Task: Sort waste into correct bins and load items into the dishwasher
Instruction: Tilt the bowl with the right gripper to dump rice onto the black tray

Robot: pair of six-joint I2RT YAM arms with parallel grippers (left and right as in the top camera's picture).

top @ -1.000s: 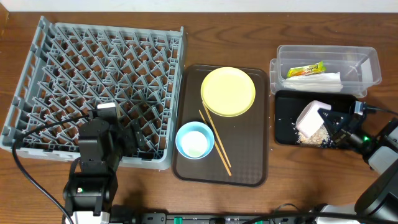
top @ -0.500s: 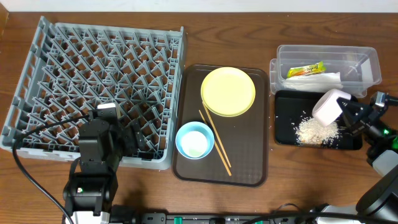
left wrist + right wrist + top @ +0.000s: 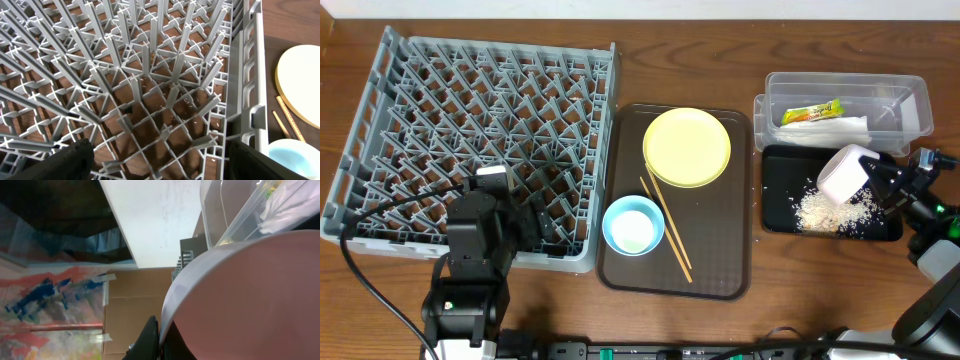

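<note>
Overhead: white-beige bowl (image 3: 843, 173) above black tray (image 3: 780, 195), rim pinched in right claw (image 3: 873, 178).

1 rack (image 3: 480, 130), 1 plate (image 3: 687, 146), 2 bowls (image 3: 633, 226), 2 chopstx (image 3: 677, 252), 2 bins (image 3: 917, 105), 2 trays (image 3: 720, 250).

In left wrist view, yellow plate (image 3: 301, 82) and light blue bowl (image 3: 294, 159) cropped

Grey plastic rack (image 3: 480, 110), glossy black tray (image 3: 778, 190), wooden table (image 3: 720, 60)
</note>
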